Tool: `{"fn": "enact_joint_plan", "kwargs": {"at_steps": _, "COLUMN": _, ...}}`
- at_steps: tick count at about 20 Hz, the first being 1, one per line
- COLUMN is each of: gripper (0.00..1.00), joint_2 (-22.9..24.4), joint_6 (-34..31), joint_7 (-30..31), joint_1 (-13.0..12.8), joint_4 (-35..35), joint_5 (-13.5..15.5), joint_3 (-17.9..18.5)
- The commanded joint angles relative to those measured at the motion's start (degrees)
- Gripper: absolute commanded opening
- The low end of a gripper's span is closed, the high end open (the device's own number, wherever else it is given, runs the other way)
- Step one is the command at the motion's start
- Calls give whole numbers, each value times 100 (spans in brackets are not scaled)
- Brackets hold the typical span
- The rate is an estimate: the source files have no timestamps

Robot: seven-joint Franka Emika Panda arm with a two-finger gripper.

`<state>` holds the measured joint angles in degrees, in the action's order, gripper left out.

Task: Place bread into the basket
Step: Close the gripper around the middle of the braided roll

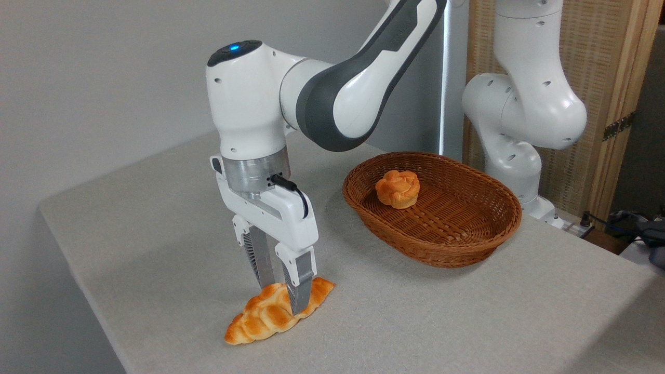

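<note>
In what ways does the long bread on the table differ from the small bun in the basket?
The bread is long, braided and pointed; the bun is small and round. The bread lies on the table between the gripper fingers; the bun sits untouched in the basket. Both are golden orange.

The bread (278, 310) is golden orange with browned bumps in a braided pattern. Up and to the right of it, the basket (457, 248) is reddish brown woven wicker, and the small bun (397, 188) inside it is golden orange. The desk (156, 228) is pale beige-grey with a fine cloth-like weave. The pincer (283, 297) above the bread has a white body and grey ribbed fingers; the arm is white with dark grey joints.
</note>
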<state>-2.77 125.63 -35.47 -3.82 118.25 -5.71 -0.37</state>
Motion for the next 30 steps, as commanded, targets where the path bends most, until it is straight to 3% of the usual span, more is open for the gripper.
{"fn": "enact_joint_plan", "kwargs": {"at_steps": 1, "gripper": 100, "joint_2": -83, "joint_6": 207, "joint_7": -118, "joint_1": 13, "joint_4": 75, "joint_5": 26, "joint_3": -16}}
{"fn": "enact_joint_plan", "kwargs": {"at_steps": 4, "gripper": 100, "joint_2": -83, "joint_6": 681, "joint_7": -135, "joint_1": 13, "joint_4": 224, "joint_5": 18, "joint_3": -16}}
{"fn": "enact_joint_plan", "kwargs": {"at_steps": 9, "gripper": 100, "joint_2": -83, "joint_6": 744, "joint_7": -267, "joint_1": 13, "joint_4": 268, "joint_5": 17, "joint_3": -16}}
{"fn": "enact_joint_plan", "kwargs": {"at_steps": 10, "gripper": 95, "joint_2": -92, "joint_6": 744, "joint_7": -285, "joint_1": 13, "joint_4": 268, "joint_5": 17, "joint_3": -16}}
{"fn": "enact_joint_plan", "kwargs": {"at_steps": 11, "gripper": 79, "joint_2": -92, "joint_6": 744, "joint_7": -311, "joint_1": 13, "joint_4": 268, "joint_5": 17, "joint_3": -16}}
{"fn": "enact_joint_plan", "kwargs": {"at_steps": 12, "gripper": 73, "joint_2": -92, "joint_6": 744, "joint_7": -311, "joint_1": 13, "joint_4": 277, "joint_5": 17, "joint_3": -16}}
{"fn": "enact_joint_plan", "kwargs": {"at_steps": 13, "gripper": 62, "joint_2": -92, "joint_6": 744, "joint_7": -337, "joint_1": 13, "joint_4": 277, "joint_5": 17, "joint_3": -16}}
{"fn": "enact_joint_plan", "kwargs": {"at_steps": 15, "gripper": 51, "joint_2": -92, "joint_6": 744, "joint_7": -381, "joint_1": 13, "joint_4": 268, "joint_5": 17, "joint_3": -16}}
{"fn": "enact_joint_plan", "kwargs": {"at_steps": 17, "gripper": 46, "joint_2": -92, "joint_6": 744, "joint_7": -382, "joint_1": 13, "joint_4": 268, "joint_5": 17, "joint_3": -16}}
{"fn": "enact_joint_plan", "kwargs": {"at_steps": 30, "gripper": 43, "joint_2": -100, "joint_6": 735, "joint_7": -382, "joint_1": 13, "joint_4": 277, "joint_5": 17, "joint_3": -16}}
